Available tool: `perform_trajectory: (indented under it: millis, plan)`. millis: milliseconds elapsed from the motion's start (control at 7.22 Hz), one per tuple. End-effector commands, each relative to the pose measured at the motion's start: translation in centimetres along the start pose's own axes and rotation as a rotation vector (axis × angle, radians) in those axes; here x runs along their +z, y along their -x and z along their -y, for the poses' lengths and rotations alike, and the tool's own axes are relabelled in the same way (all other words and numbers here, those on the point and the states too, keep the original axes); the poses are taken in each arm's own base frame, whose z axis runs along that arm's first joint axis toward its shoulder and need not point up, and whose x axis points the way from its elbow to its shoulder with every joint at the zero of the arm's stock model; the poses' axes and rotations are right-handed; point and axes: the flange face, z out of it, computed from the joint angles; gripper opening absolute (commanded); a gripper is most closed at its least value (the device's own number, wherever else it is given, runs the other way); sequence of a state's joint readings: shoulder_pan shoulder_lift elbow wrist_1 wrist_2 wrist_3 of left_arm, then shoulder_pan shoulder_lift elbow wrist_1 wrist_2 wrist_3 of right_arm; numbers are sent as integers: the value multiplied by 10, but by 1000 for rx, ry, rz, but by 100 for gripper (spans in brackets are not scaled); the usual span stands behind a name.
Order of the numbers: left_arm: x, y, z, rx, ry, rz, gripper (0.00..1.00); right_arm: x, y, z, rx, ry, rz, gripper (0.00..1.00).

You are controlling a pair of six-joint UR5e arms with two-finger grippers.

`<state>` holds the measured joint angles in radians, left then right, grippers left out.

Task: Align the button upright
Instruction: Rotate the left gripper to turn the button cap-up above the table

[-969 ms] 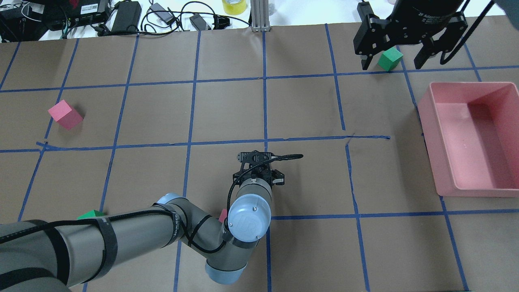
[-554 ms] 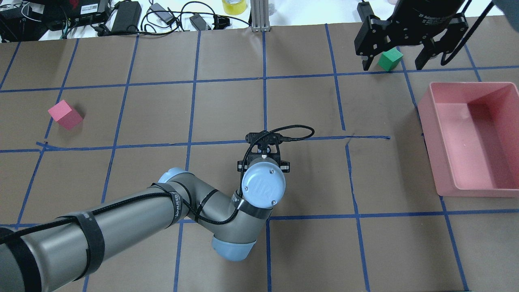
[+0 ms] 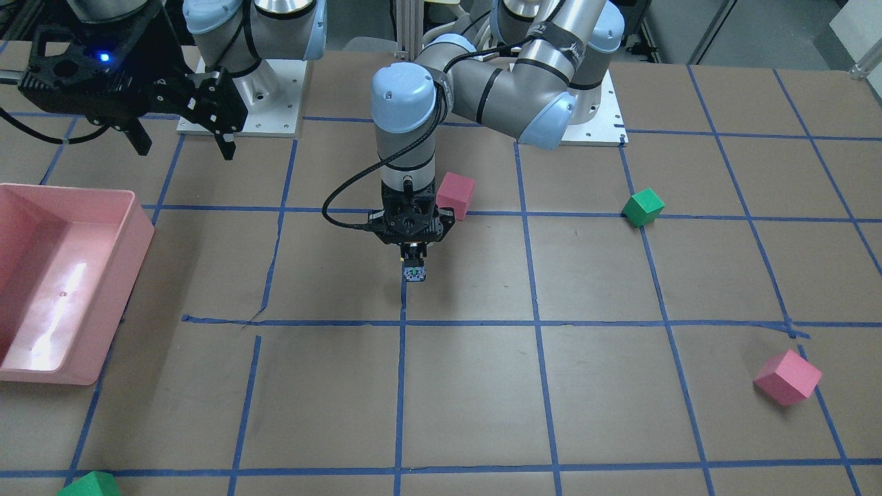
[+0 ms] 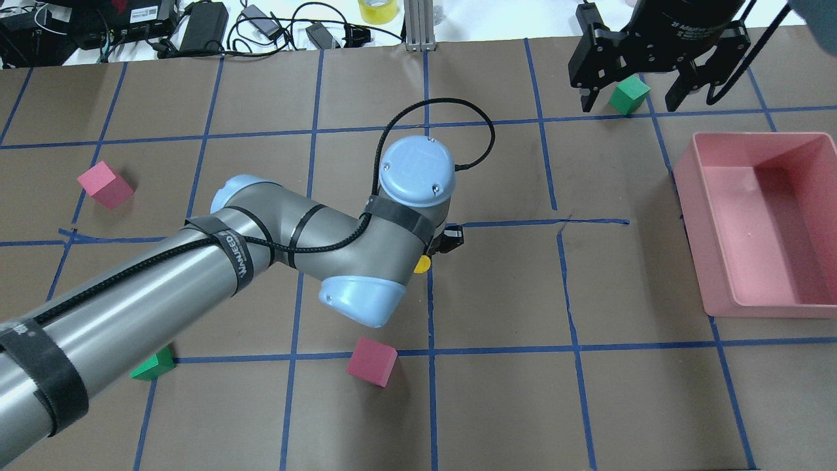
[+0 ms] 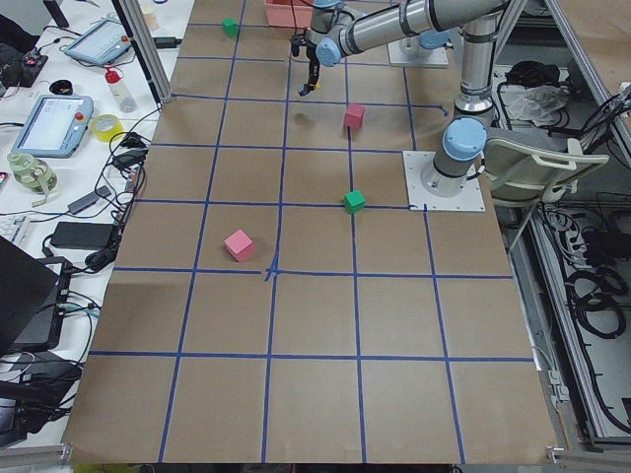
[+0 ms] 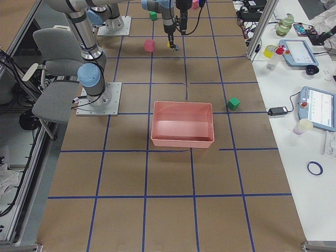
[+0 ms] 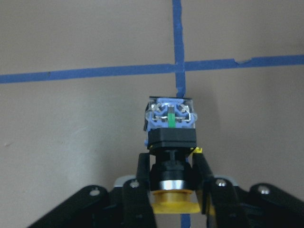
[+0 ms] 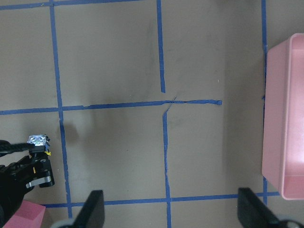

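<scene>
The button [image 7: 170, 137] is held in my left gripper [image 7: 171, 164], whose fingers [image 7: 205, 175] are shut on its black body. Its yellow cap [image 7: 172, 202] points back toward the palm and its whitish base block [image 7: 170, 116] points outward. In the front view the gripper [image 3: 412, 260] points down with the base block [image 3: 414, 274] over a blue tape line; it is held clear of the table. In the overhead view only the yellow cap [image 4: 422, 263] shows under the left arm. My right gripper [image 4: 628, 104] hangs open and empty, high over the far right.
A pink bin [image 4: 692, 196] stands at the right. A green cube [image 4: 629, 93] lies below the right gripper. Pink cubes [image 4: 104, 185] [image 4: 371, 361] and another green cube [image 4: 153, 365] lie on the table. Cables and tape clutter the far edge.
My left arm has risen, and its wrist has turned. The yellow cap and the near pink cube now show. The right gripper has stayed put.
</scene>
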<state>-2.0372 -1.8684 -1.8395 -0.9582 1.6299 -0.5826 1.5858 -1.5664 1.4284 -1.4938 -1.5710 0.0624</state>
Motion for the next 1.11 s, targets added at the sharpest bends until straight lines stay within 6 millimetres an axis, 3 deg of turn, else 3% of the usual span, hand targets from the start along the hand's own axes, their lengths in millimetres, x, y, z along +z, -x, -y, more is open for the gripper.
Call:
perform_trajectory:
  millis: [0, 138, 415, 554, 692, 831, 969]
  plan:
    - [-12, 10, 22, -321, 173, -98, 0, -2, -1, -3, -1, 2, -11, 100]
    - [-7, 15, 31, -467, 257, -160, 0, -2, -1, -2, -1, 2, -11, 100]
    - [9, 33, 46, -584, 402, -206, 0, 5, 0, -1, -5, 16, -10, 100]
    - [16, 59, 68, -669, 500, -271, 0, 7, 0, -1, -9, 20, -15, 100]
    - [30, 70, 79, -685, 547, -295, 0, 5, -1, -2, -8, 11, -14, 100]
    - [36, 67, 90, -665, 575, -350, 0, 5, 0, -1, -9, 11, -14, 100]
    - [33, 77, 114, -707, 599, -421, 0, 4, 1, -2, -9, 8, -11, 100]
